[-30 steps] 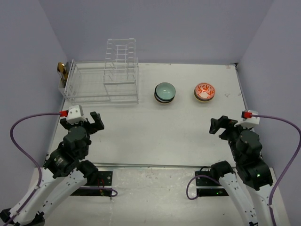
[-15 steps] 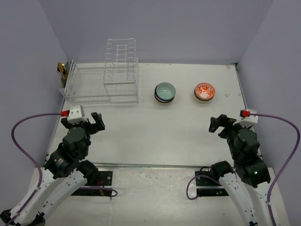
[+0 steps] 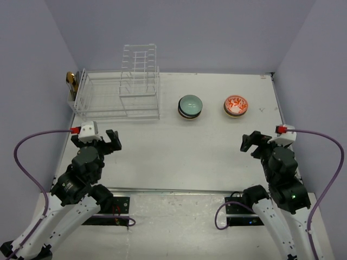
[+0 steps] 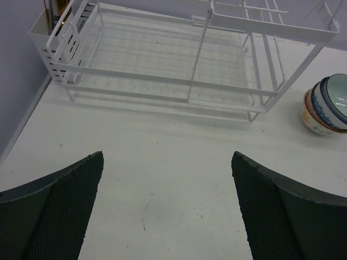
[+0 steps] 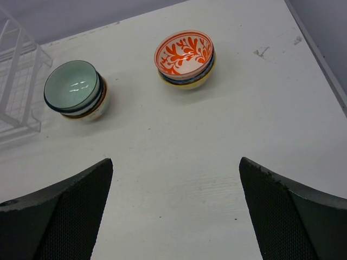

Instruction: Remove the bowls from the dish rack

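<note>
The white wire dish rack [image 3: 116, 97] stands at the back left with no bowl in it; it also fills the top of the left wrist view [image 4: 162, 59]. A stack of bowls with a pale green one on top [image 3: 190, 106] sits mid-table, also in the right wrist view [image 5: 75, 88]. A second stack with an orange-patterned bowl on top [image 3: 236, 105] sits to its right, also in the right wrist view [image 5: 185, 57]. My left gripper [image 3: 106, 140] is open and empty, in front of the rack. My right gripper [image 3: 251, 142] is open and empty, in front of the orange bowl.
A small golden-brown object [image 3: 70, 81] sits at the rack's left end. Purple walls close in the back and both sides. The white table's right edge [image 3: 279, 108] runs near the orange bowl stack.
Both arms have stayed almost where they were. The bowls and rack have not moved.
</note>
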Robot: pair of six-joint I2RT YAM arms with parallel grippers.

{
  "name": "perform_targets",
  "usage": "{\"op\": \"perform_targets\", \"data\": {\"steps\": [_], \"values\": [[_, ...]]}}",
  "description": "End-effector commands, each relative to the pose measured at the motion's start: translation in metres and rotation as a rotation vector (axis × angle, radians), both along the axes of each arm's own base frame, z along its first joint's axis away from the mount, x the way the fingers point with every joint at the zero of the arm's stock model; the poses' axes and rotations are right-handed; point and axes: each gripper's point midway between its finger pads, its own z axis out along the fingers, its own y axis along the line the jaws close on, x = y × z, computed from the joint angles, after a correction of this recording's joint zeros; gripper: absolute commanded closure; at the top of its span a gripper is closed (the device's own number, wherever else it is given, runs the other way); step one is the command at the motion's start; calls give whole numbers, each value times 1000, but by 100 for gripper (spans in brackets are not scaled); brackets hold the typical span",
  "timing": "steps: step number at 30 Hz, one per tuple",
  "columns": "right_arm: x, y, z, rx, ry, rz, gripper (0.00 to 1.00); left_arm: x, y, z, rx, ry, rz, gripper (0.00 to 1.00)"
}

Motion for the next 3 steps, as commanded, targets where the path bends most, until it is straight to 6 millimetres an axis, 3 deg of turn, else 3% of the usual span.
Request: {"op": "perform_targets", "data": {"steps": [1,3], "values": [[7,-2,7,-6,-28,-14,1,3,-1,7,-1,-30,-5,0],[7,0,7,-11,-22,-3,1,3,-1,7,0,-30,-8,0]]}}
